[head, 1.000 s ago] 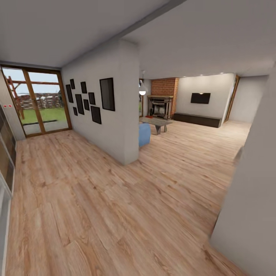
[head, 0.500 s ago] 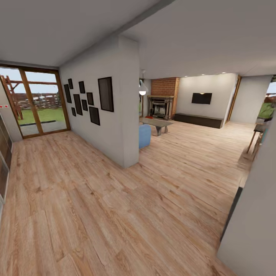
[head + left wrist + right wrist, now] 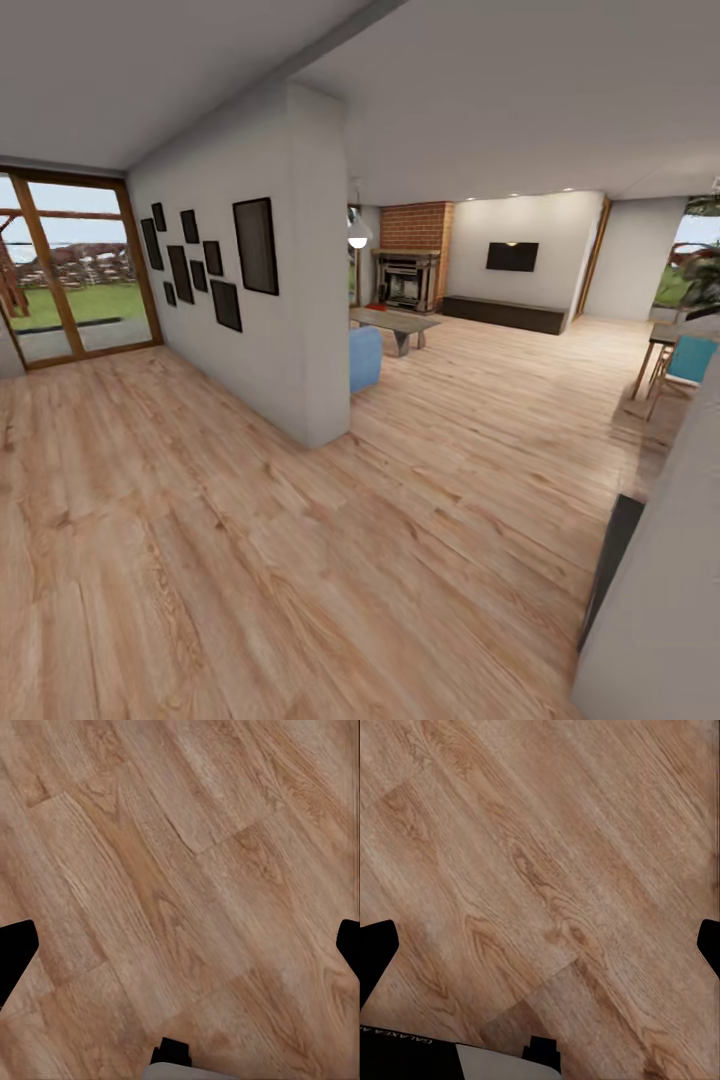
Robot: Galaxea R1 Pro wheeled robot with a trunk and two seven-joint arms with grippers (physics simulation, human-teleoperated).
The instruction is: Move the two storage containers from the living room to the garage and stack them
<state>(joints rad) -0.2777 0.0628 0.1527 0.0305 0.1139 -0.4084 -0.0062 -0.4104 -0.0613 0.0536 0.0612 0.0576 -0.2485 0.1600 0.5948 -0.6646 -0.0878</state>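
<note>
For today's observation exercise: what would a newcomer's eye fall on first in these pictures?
Probably the white partition wall jutting into the middle of the head view, hung with dark picture frames. Beyond it, at the far end of the living room, stands the brick fireplace with a wall television to its right. Light wood plank flooring spreads everywhere.

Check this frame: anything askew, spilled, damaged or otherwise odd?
Nothing stands out. The wood plank floor looks unmarked, the picture frames hang straight, and both grippers, left and right, hang open over bare planks.
</note>
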